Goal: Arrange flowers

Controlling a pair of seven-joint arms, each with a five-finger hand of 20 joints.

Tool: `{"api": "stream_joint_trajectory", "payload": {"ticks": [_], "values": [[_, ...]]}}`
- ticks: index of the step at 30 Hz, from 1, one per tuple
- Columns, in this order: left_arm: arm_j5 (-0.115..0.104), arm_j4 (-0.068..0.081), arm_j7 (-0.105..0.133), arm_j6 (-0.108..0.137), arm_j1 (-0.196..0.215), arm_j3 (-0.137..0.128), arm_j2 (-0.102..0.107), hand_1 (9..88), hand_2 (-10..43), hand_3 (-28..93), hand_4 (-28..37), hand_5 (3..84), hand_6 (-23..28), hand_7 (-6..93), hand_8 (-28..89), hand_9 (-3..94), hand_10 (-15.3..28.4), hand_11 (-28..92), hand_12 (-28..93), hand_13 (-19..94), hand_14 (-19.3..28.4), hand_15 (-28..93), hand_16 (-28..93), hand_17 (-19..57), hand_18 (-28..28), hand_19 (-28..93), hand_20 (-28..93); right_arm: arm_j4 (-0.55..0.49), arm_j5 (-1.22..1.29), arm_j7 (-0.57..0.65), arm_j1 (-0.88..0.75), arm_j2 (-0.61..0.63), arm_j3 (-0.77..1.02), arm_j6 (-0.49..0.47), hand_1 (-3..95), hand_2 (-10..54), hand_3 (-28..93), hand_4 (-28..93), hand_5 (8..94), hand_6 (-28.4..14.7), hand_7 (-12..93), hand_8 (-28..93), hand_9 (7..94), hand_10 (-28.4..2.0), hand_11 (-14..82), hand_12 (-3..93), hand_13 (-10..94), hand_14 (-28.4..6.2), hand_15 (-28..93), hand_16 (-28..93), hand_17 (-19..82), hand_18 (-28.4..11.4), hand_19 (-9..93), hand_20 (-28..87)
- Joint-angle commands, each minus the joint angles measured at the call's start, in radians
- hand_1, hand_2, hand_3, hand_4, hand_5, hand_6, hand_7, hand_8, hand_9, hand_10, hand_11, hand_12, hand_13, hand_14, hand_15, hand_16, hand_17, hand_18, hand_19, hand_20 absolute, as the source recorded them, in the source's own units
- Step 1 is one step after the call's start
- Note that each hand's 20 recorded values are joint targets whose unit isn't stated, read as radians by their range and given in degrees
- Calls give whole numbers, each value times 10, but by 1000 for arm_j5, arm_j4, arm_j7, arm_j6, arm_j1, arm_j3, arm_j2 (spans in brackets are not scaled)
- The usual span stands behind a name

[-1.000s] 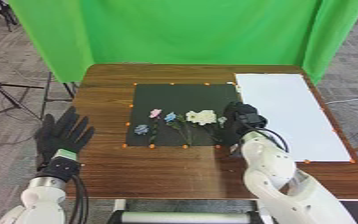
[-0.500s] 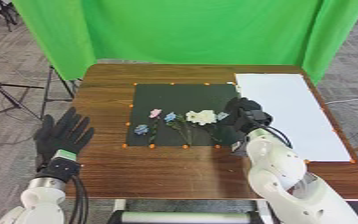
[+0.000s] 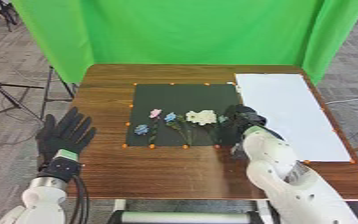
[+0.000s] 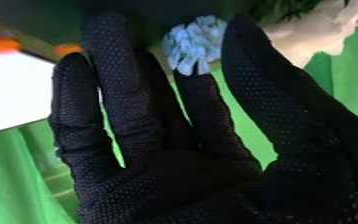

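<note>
The right hand (image 3: 241, 119), the nearer one, has its fingers and thumb spread apart, and the pale blue flower (image 4: 194, 43) lies between them at the dark mat (image 3: 180, 95), so setting it down likely calls for opening the hand wider.

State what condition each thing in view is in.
Left hand, open
Right hand, partly open
Pink flower, lying on mat
White flower, lying on mat
Left blue flower, lying
Middle blue flower, lying
Right blue flower, at right hand
Mat, flat
Sheet, flat
Curtain, hanging
</note>
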Motion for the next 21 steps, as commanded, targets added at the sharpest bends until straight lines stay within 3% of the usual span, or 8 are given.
{"api": "stream_joint_trajectory", "payload": {"ticks": [1, 9, 12, 15, 18, 21], "values": [[0, -1, -7, -7, 7, -4, -6, 263, 87, 702, -283, 333, 70, 176, -105, 220, 130, 212, 106, 158, 137, 347, -72, -67, 123, 299, 90, -49, -30, 13, -35, 8, 0, 66, 401, -8, 811, -228, 546, -66, 134, -108, 517, -162, 131, 120, 588, -141, 515, 151, 314, -233, 816, 268], [-2, -5, -8, -9, 12, -11, -4, 262, 89, 702, -283, 335, 70, 175, -105, 222, 129, 210, 106, 159, 136, 345, -73, -67, 123, 300, 89, -145, -5, 8, -64, 24, 54, -21, 392, -77, 800, -226, 547, -59, 157, -116, 491, -187, 112, 125, 581, -144, 521, 162, 309, -236, 818, 270], [-2, -5, -1, -13, 12, -13, 0, 262, 89, 703, -283, 335, 70, 175, -105, 222, 129, 210, 106, 159, 136, 345, -72, -67, 123, 301, 90, -167, -18, -5, -96, 37, 89, 82, 360, -85, 783, -228, 519, -67, 137, -113, 474, -193, 106, 126, 564, -153, 522, 160, 303, -239, 819, 274], [1, -3, 18, -17, 10, -19, 8, 259, 90, 702, -283, 335, 70, 174, -105, 223, 129, 207, 105, 161, 133, 339, -74, -67, 124, 301, 89, -144, -26, -31, -131, 41, 129, 285, 318, -61, 771, -224, 486, -76, 119, -104, 460, -197, 101, 129, 537, -162, 490, 145, 306, -238, 820, 274], [15, -7, 33, -26, 20, -32, 14, 249, 97, 698, -283, 334, 66, 169, -107, 229, 124, 194, 96, 167, 125, 317, -80, -66, 124, 300, 88, -123, 48, -120, -172, 37, 196, 438, 260, -17, 768, -223, 441, -79, 110, -96, 423, -197, 91, 130, 462, -178, 425, 122, 275, -226, 757, 247], [50, -8, 35, -27, 26, -53, 21, 240, 107, 688, -283, 331, 57, 149, -106, 234, 116, 172, 82, 165, 118, 289, -81, -65, 123, 296, 87, -95, 229, -314, -215, 23, 273, 560, 219, 19, 780, -235, 396, -72, 112, -94, 384, -190, 82, 129, 366, -185, 346, 107, 212, -210, 642, 206]]}}
